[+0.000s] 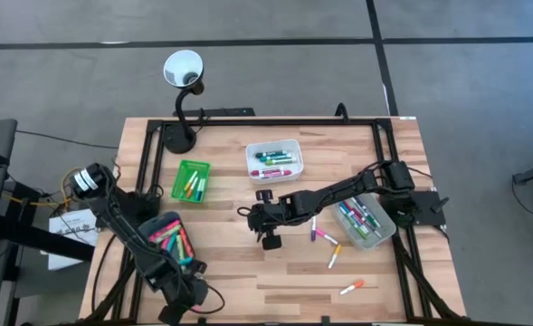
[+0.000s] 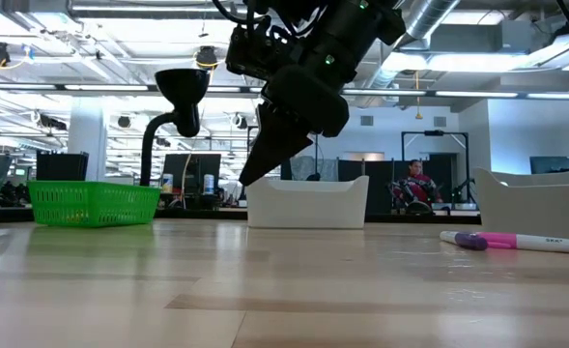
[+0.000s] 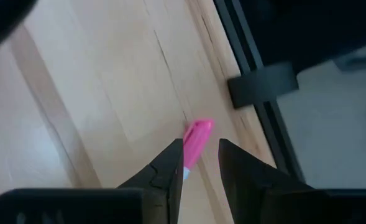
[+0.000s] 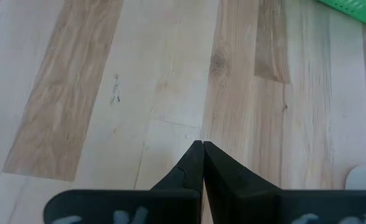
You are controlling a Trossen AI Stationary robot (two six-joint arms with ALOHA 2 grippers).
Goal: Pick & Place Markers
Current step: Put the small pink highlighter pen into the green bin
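Markers (image 1: 325, 237) were spread in several places when I looked: a few lay loose on the bench between its middle and the right edge, one pair just beside the clear grey tray (image 1: 367, 222), one more a little nearer the front edge, and an orange one (image 1: 352, 287) close to the front edge. Others were already sorted into the green tray (image 1: 191, 181), the white tray (image 1: 274, 159), the grey tray and the teal tray (image 1: 169, 237) near the left edge.

My left gripper (image 3: 201, 163) was near the front-left corner of the bench, and its fingers were part open above a pink marker (image 3: 197, 140) on the bench, whose cap end showed past the tips. My right gripper (image 4: 202, 155) hung over the middle of the bench, its fingers fully together and holding nothing; the wood below it was bare.

I judged the markers to be light, stiff and smooth, so they could roll or slip out of a weak grip. I thought the best place to take one was across the middle of the barrel, with the fingers square to its length. If the pink one were held near one end, I expected it could swing a little.
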